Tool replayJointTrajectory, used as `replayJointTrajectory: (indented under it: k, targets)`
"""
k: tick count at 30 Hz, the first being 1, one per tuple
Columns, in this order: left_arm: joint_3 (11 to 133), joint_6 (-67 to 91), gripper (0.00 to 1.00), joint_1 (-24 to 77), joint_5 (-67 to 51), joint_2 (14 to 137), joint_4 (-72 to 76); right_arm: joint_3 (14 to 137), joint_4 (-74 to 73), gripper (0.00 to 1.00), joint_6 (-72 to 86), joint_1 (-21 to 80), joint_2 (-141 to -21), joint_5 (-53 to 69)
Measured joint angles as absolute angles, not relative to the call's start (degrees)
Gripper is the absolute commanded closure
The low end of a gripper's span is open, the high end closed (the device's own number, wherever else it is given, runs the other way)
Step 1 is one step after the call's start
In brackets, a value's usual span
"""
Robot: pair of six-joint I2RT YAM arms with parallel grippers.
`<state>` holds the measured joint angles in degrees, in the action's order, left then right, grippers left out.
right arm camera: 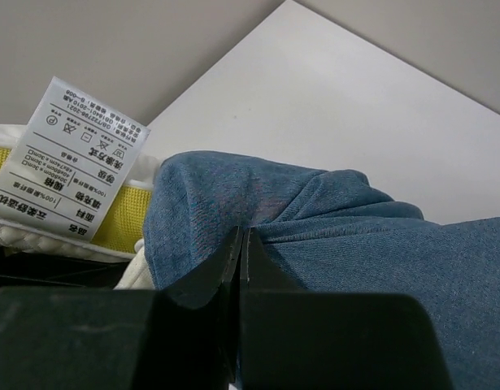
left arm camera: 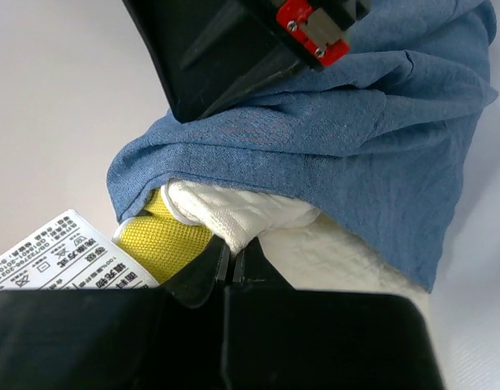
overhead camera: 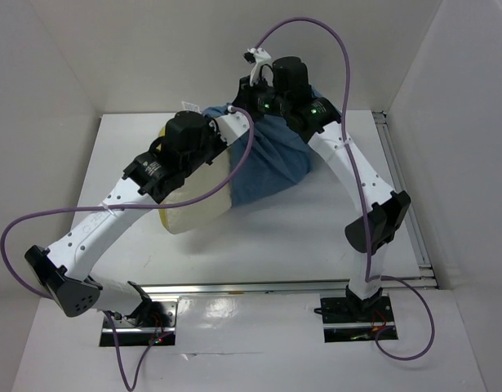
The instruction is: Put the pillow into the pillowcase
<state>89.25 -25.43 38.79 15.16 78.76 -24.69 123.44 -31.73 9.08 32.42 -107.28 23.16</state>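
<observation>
**Pillow [overhead camera: 197, 214] sitting partly inside the pillowcase [overhead camera: 271, 163], both grippers clenched**

Starting at your left in the top view, the left arm is reaching forward across the white table [overhead camera: 308, 237] and over the pillow. The pillow's cream near end is lying bare, left of centre. Its far end is disappearing under the blue cloth.

In the left wrist view, your left gripper [left arm camera: 232, 262] is clamped tight. The jaws are meeting on a fold of the pillow's white quilted edge, just beside the yellow band [left arm camera: 164, 240]. The pillowcase hem is draping over that corner from above.

A white care label [right arm camera: 71, 162] is sticking out of the pillow's yellow edge, to the left of the blue cloth. It is showing rows of Chinese characters, a line of laundry symbols and a "100%". The remaining print is too small for you to read.

Moving right, the pillowcase is hanging bunched and wrinkled from the grippers above the far middle of the table, covering the pillow's far end.

In the right wrist view, your right gripper [right arm camera: 243, 240] is pinched closed on a puckered ridge of the blue cloth, close to the label. The same gripper is showing at the top of the left wrist view, biting into the hem.
</observation>
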Motion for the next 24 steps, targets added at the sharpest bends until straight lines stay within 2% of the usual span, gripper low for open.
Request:
replayJointTrajectory:
  k: [2,6,7,10,19,23,24]
  targets:
    - [89.27,-25.41,1.0,38.79,15.2,78.76,-25.17,123.44,-31.73,0.97,9.52,32.42,-107.74,23.9]
    - [89.25,-25.39,1.0,38.79,14.98,78.76,-25.3,123.44,-31.57,0.48,9.45,32.47,-107.85,22.81]
    - [89.27,-25.39,1.0,38.79,14.72,78.76,-25.26,123.44,-31.09,0.44,9.13,32.47,-107.74,22.06]
    - [89.25,-25.36,1.0,38.81,14.04,78.76,-24.8,123.33,-30.22,0.4,8.05,31.31,-107.44,20.14]
    - [89.25,-25.39,1.0,39.38,13.15,78.76,-23.73,115.13,-24.01,0.4,1.65,19.73,-103.61,7.16]
    - [89.25,-25.43,1.0,39.72,13.15,78.76,-23.55,112.81,-23.64,0.4,-0.36,17.58,-103.9,3.62]
    - [89.25,-25.47,1.0,39.83,13.15,78.76,-23.53,112.81,-23.59,0.44,-0.56,17.34,-104.18,3.36]
